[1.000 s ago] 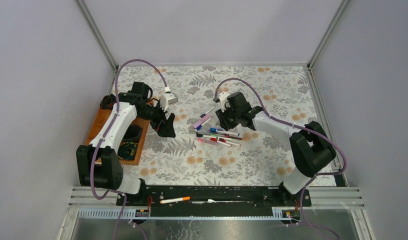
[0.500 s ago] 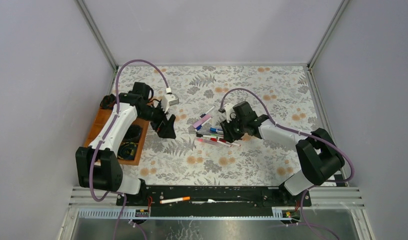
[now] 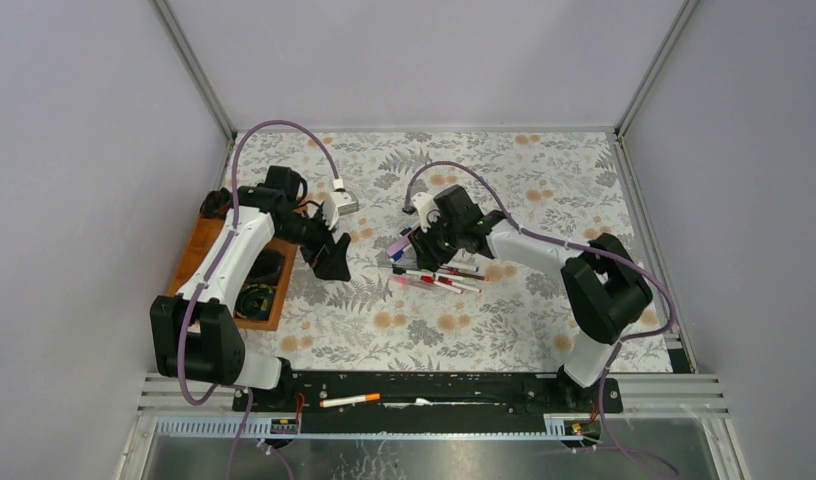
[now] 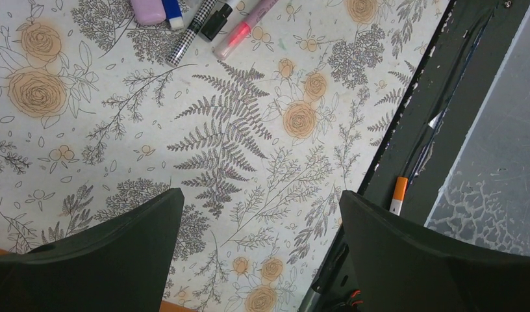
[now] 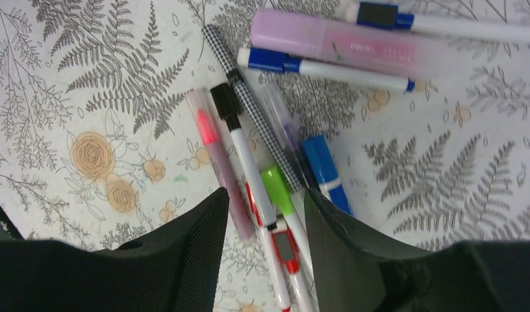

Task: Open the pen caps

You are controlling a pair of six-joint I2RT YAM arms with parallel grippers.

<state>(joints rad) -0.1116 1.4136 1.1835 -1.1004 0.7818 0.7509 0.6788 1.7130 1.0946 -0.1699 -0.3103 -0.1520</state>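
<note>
Black, green and blue pen caps [image 5: 225, 101] sit on pens [image 5: 249, 162] heaped on the desk [image 5: 74, 78]; right gripper [image 5: 265, 214] hovers half-open straddling several, so closing may pinch two barrels together; left gripper [image 4: 257, 208] hangs wide open, empty, well apart

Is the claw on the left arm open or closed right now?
Open. In the wrist view, the left claw has its two dark fingers far apart, with only the floral tablecloth between them. It holds nothing.

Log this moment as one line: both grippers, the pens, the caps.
left gripper: open, empty | right gripper: open, over pens, nothing held | pen caps: on, where visible
</note>
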